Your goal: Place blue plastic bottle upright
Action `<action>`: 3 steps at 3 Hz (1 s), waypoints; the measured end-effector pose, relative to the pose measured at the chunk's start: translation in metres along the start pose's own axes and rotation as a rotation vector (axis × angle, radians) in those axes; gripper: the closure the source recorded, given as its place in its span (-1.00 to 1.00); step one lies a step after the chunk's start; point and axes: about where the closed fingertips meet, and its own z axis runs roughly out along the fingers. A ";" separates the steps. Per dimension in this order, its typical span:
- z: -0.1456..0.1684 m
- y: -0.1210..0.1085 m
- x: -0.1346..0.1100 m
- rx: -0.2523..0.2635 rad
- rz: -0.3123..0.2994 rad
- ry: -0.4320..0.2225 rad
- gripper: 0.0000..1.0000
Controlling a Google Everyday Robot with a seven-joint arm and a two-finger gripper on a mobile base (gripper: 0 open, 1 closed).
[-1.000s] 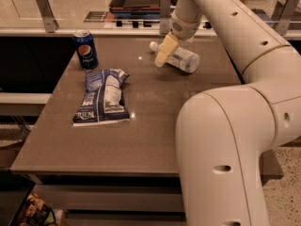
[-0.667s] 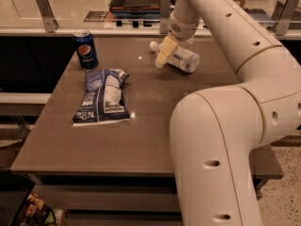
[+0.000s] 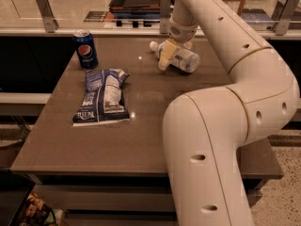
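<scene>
Near: blue-and-white crinkled snack bag (image 3: 102, 98) lies flat on the brown tabletop (image 3: 141, 140), well apart from the action. Dark blue Pepsi can (image 3: 86, 49) stands far left. Far: clear bluish plastic bottle (image 3: 184, 60) lies on its side, white cap pointing left. Gripper (image 3: 164, 60) is down at the neck, likely to tip it upright; can't tell if clamped.

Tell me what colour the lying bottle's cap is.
White cap, camera view; the gripper is at the blue plastic bottle.
</scene>
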 end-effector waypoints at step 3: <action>0.012 -0.004 -0.010 0.011 -0.003 -0.023 0.69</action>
